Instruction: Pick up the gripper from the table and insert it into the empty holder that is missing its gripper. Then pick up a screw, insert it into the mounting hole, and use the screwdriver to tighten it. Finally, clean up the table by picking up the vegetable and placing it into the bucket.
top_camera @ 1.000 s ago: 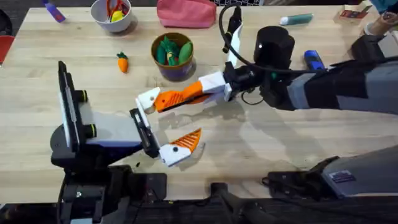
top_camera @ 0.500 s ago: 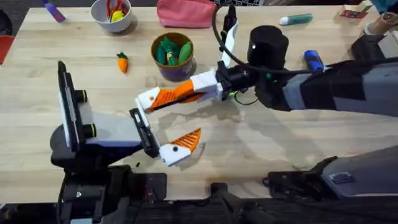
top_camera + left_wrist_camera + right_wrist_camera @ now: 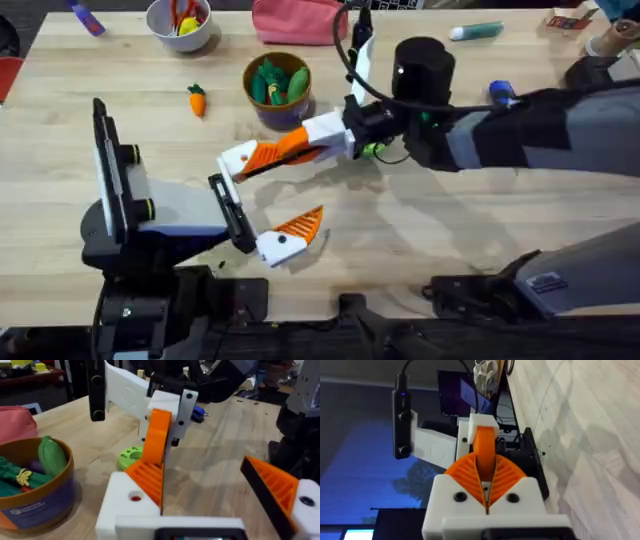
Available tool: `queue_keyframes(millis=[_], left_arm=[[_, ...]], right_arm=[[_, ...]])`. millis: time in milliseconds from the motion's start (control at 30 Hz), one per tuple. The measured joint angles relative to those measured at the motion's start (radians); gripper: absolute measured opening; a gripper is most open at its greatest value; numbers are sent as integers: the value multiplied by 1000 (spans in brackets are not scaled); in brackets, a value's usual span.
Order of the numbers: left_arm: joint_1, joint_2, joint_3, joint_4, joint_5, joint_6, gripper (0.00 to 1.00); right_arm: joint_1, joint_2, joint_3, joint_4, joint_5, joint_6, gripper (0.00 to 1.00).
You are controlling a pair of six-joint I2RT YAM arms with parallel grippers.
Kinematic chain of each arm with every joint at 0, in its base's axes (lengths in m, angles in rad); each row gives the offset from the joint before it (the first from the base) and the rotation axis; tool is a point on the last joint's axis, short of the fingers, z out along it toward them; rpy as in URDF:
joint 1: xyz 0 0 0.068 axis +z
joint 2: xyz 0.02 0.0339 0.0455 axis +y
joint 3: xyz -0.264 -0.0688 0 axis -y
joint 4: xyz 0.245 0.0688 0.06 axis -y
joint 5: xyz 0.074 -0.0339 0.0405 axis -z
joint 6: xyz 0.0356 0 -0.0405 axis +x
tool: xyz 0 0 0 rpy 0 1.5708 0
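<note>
The orange ribbed gripper [image 3: 272, 157] is pinched in my right gripper [image 3: 285, 151], which is shut on it and reaches in from the right. Its tip sits against the white holder [image 3: 238, 159], the far finger mount of my left gripper [image 3: 268, 198]. The left wrist view has the orange piece [image 3: 156, 442] running down into the holder [image 3: 125, 507], and the left gripper [image 3: 210, 505] is open. The other left finger [image 3: 292, 235] carries its own orange pad. The carrot [image 3: 197, 100] lies at the far left. The purple bucket [image 3: 285, 115] holds green toys. The blue screwdriver [image 3: 503, 95] shows past my right arm.
A white bowl [image 3: 180, 25], a pink pouch [image 3: 300, 22] and a teal marker [image 3: 478, 31] line the far edge. A green disc [image 3: 129, 455] lies on the table under the right gripper. Bare wood lies at the front right.
My right gripper has shifted slightly left and away from the bases with the orange piece, which now tilts more steeply at the holder. The left arm has stayed put.
</note>
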Motion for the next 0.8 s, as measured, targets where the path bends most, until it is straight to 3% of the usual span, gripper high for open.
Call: queue_keyframes(millis=[800], left_arm=[[0,0,0,0,0,1,985]], right_arm=[[1,18,24,-2,-12,15,8]])
